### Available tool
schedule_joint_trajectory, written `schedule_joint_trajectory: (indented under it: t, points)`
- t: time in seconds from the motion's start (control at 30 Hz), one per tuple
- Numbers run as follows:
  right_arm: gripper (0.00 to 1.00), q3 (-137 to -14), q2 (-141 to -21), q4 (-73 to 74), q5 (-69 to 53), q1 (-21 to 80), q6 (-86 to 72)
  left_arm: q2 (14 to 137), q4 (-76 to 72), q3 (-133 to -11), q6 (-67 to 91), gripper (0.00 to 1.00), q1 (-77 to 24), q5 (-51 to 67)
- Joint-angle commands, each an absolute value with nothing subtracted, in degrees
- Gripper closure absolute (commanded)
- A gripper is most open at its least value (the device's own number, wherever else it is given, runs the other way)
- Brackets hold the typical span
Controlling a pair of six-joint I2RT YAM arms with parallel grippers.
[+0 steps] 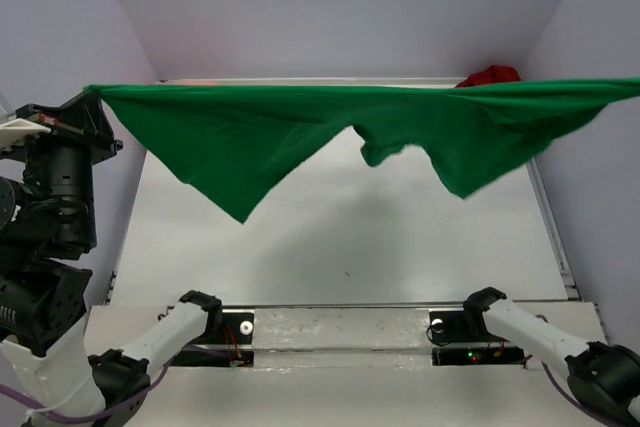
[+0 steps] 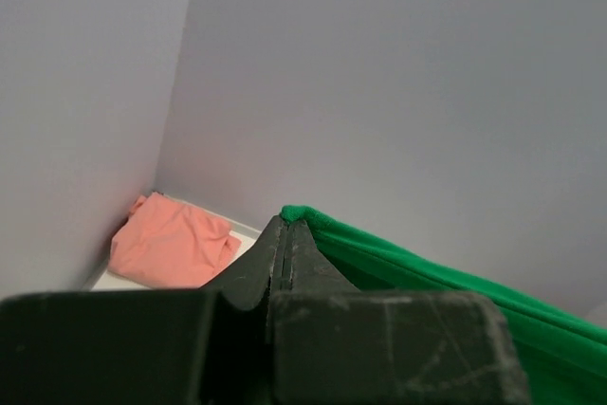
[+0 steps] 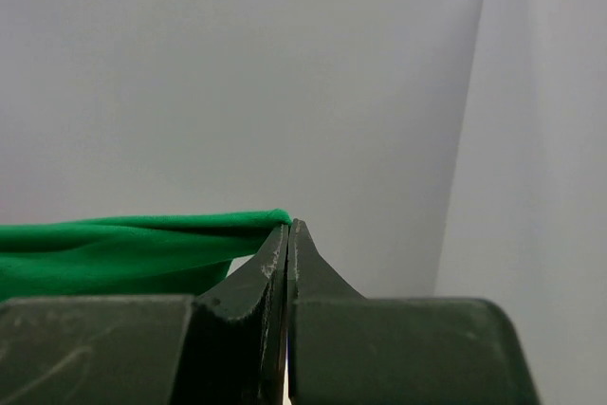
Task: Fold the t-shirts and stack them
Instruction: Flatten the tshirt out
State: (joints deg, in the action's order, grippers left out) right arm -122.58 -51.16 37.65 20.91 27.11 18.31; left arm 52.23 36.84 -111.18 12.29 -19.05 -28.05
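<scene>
Left hand [image 2: 287, 227] gripping green t-shirt [image 1: 280, 132], left end | right hand [image 3: 288, 230] gripping right end | stretched aloft

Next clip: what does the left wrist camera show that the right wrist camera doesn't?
Only the left wrist view: the salmon-pink t-shirt lying low in the far corner where two walls meet, and the left gripper shut on one end of the green t-shirt. Only the right wrist view: the right gripper shut on the shirt's other end. Both: the green t-shirt stretching away from closed fingertips, and plain walls behind.
</scene>
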Motion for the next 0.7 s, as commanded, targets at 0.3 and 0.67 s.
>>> schedule_joint_trajectory:
  t: [0.3, 0.67]
  points:
    - [1.00, -129.5, -67.0, 36.5, 22.7, 27.1, 20.7, 61.0, 37.1, -114.3, 8.9, 1.00, -18.7, -29.1]
    - [1.00, -145.4, -90.1, 29.3, 28.5, 26.5, 32.7, 87.9, 38.4, -137.2, 7.8, 1.00, -16.6, -25.5]
